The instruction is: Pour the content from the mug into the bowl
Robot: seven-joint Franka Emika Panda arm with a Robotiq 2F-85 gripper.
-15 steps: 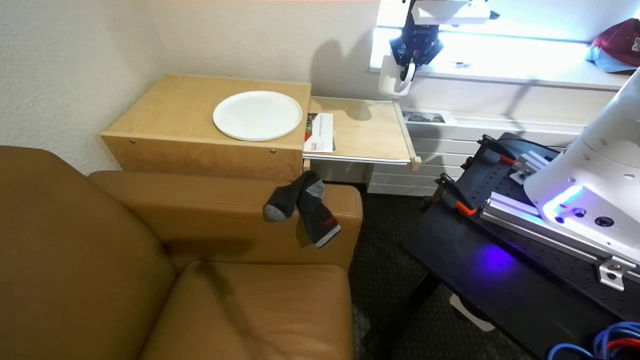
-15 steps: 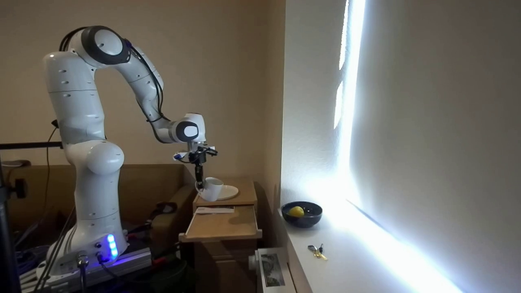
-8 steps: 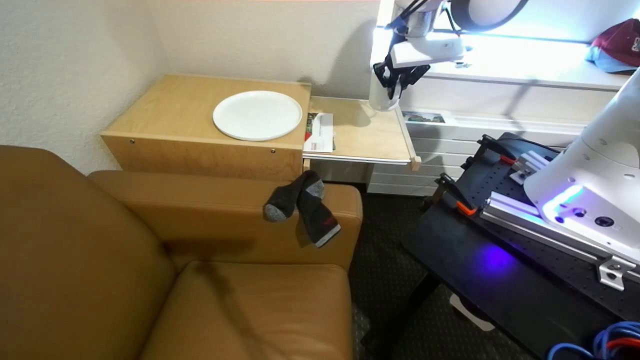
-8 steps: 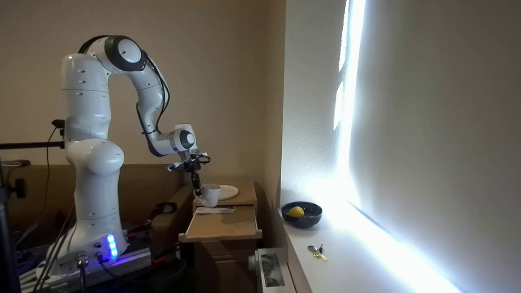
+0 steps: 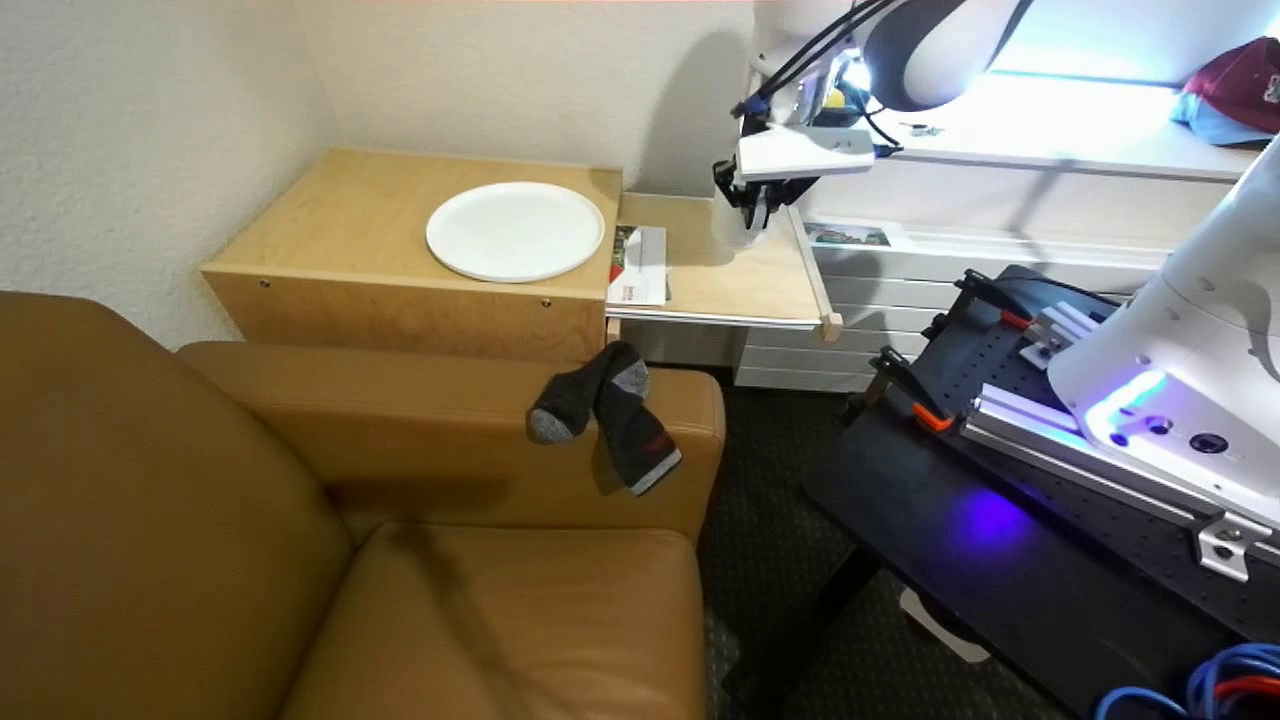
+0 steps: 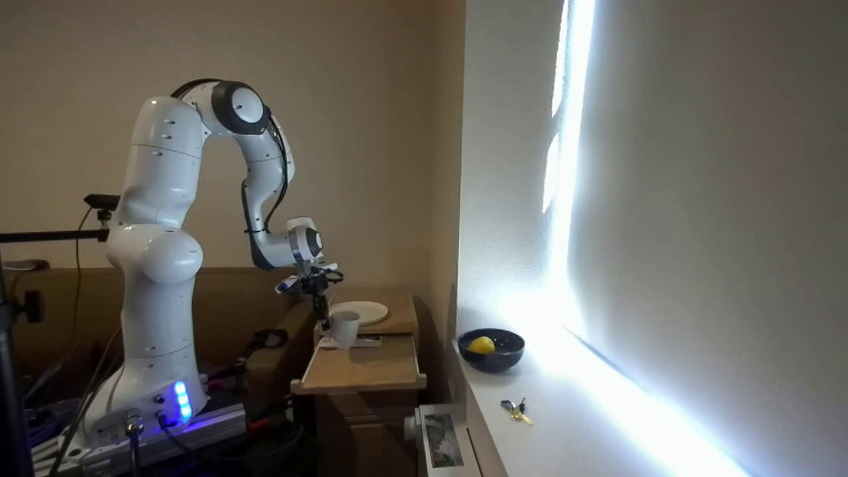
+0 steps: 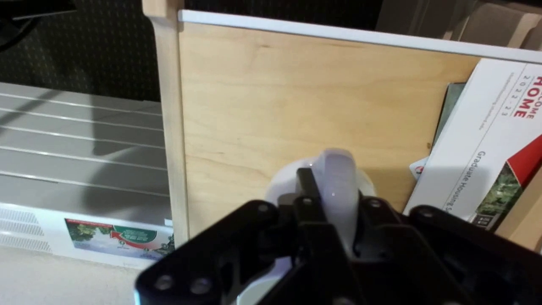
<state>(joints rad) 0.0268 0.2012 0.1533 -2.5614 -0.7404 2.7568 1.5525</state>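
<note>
Clear air lies above the dark bowl (image 6: 491, 362) — a lemon (image 6: 481, 345) fills one side; the pull-out shelf (image 7: 305, 93) has bare wood between end rail (image 7: 173, 127) and brochure (image 7: 482, 144).

Hard white light is flooding the sill (image 5: 1060, 122) in both exterior views and is burning out into glare. In an exterior view the couch (image 6: 245, 306) is lying in brown gloom. In an exterior view a soft grey shadow is resting on the wall (image 5: 480, 90), a blue lamp (image 5: 1125, 397) is glowing on the robot's base (image 5: 1160, 320), and a violet spot is shining on the black worktop (image 5: 1000, 590). In the wrist view the hand (image 7: 338, 197) is looming dark and out of focus, a small highlight is glinting on the mug (image 7: 341, 180), and broad shadows are crossing the radiator (image 7: 72, 156).
</note>
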